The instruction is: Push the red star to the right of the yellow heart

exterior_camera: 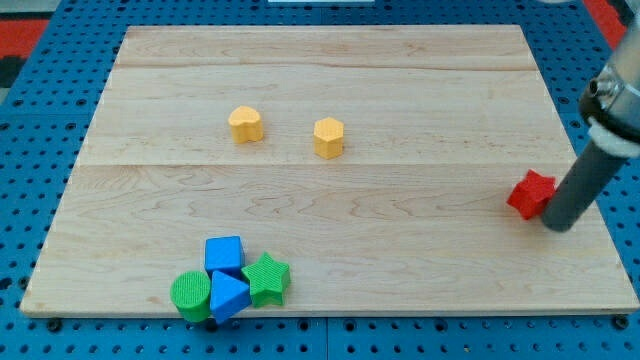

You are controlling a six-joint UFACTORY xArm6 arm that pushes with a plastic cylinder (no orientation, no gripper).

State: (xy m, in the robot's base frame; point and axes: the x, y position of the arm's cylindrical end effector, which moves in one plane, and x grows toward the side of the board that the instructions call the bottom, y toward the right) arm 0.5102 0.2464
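My tip (pixel 560 222) sits touching the red star (pixel 530 194), on its right. No fingers here, just a rod. The yellow heart (pixel 245 124) is well off to the left.

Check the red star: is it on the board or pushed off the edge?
On the board. The red star lies flat on the wooden board near the view's right edge, with my tip against its right side.

The arm comes into view from the view's top right corner, a pale collar above a straight dark rod that slants down toward the view's left. My tip (pixel 560 224) rests on the tabletop (pixel 330 100) close to its right edge, nearer the bottom right corner than the top right one.
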